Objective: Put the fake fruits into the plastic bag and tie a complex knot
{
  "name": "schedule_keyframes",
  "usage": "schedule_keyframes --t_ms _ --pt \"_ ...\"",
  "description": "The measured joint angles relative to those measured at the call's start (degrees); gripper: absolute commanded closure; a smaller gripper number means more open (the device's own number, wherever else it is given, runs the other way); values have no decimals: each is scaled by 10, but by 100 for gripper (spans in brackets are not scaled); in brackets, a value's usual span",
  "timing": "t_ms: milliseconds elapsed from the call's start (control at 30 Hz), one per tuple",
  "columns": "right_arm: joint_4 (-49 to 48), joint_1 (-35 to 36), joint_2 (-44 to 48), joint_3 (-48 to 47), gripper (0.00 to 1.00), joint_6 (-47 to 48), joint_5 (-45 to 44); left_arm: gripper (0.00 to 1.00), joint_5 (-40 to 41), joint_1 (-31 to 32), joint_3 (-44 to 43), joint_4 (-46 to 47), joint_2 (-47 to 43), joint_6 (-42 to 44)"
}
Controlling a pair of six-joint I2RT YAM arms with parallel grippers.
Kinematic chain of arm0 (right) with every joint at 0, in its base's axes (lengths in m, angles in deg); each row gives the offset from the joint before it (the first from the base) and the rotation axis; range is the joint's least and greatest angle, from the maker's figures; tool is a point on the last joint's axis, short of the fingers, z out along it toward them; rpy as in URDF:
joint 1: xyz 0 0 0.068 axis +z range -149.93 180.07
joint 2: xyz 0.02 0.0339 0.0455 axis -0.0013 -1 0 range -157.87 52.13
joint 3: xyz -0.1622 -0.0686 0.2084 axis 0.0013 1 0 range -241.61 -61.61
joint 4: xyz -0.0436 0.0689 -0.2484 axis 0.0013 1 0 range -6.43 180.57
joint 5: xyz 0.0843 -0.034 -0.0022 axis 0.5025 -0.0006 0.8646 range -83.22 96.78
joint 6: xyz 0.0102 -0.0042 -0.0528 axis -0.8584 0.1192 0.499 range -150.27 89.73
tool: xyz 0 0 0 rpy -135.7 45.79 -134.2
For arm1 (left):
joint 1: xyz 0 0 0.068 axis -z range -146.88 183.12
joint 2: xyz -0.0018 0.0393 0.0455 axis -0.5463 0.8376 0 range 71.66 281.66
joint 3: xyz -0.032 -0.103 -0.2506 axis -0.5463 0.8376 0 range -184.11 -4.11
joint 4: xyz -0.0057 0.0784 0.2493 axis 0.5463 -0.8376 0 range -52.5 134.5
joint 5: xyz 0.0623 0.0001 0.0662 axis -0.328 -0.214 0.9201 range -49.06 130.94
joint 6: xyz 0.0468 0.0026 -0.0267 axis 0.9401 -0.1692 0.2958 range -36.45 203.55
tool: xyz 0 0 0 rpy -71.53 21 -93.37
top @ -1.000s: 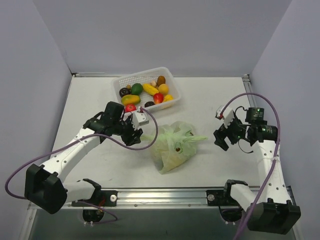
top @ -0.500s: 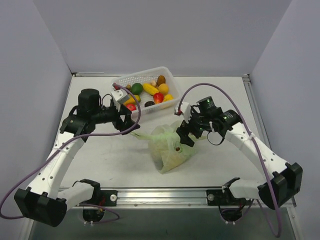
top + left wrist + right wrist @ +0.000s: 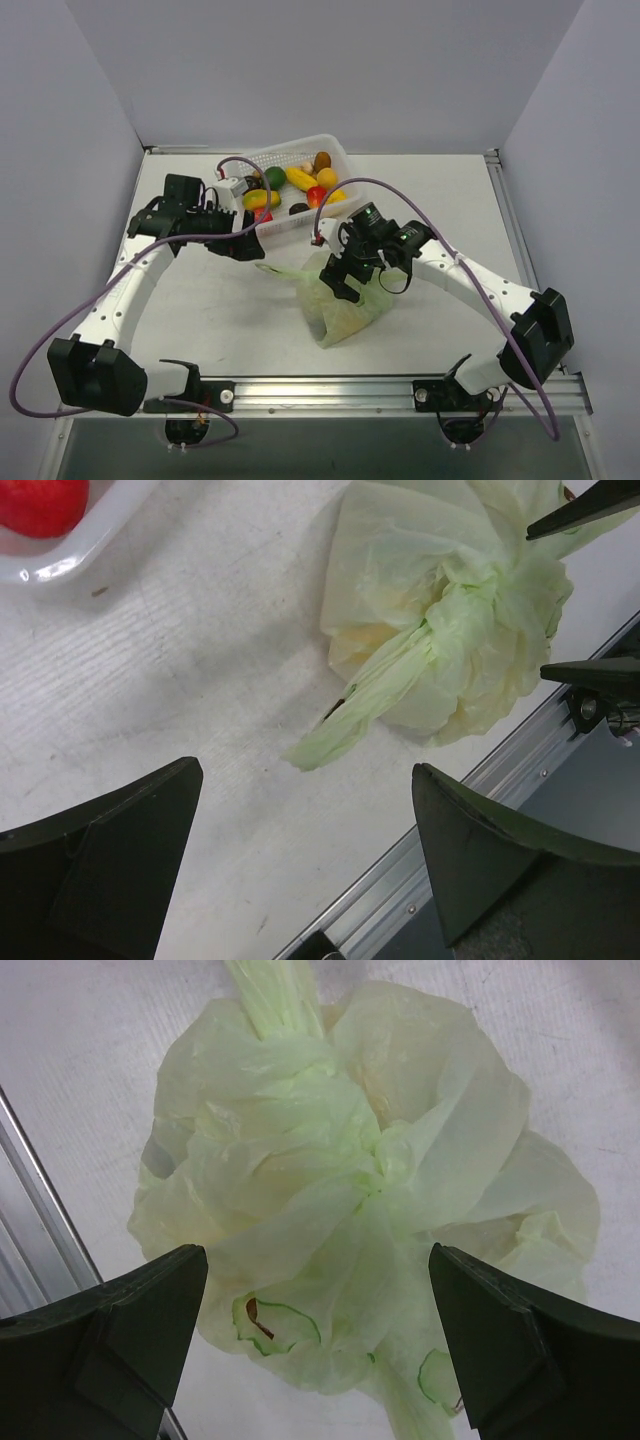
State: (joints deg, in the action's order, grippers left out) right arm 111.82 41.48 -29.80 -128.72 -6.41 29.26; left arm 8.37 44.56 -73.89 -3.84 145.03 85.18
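my left gripper [image 3: 243,247] has let go of the plastic bag [image 3: 350,308] and pulled back left toward the basket [image 3: 338,150], jaws wide. my right gripper [image 3: 340,283] has swung in over the bag, open and empty. the bag lies near-centre, neck bunched, so i judge the knotting goes on.

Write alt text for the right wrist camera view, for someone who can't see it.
A crinkly pale-green plastic bag lies on a white table, its top gathered into a tight twist at the centre. It sits between the two dark fingers of the right gripper, which stand wide apart. An avocado print shows near its lower edge.
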Motion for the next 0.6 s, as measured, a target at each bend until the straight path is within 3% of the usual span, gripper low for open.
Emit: schedule_keyframes --t_ms 300,600 --pt "-35 6 -14 32 0 -28 -28 3 30 -6 8 -15 -28 -10" --pt "-36 -27 71 30 0 -83 -26 3 74 -6 57 -11 -43 -11"
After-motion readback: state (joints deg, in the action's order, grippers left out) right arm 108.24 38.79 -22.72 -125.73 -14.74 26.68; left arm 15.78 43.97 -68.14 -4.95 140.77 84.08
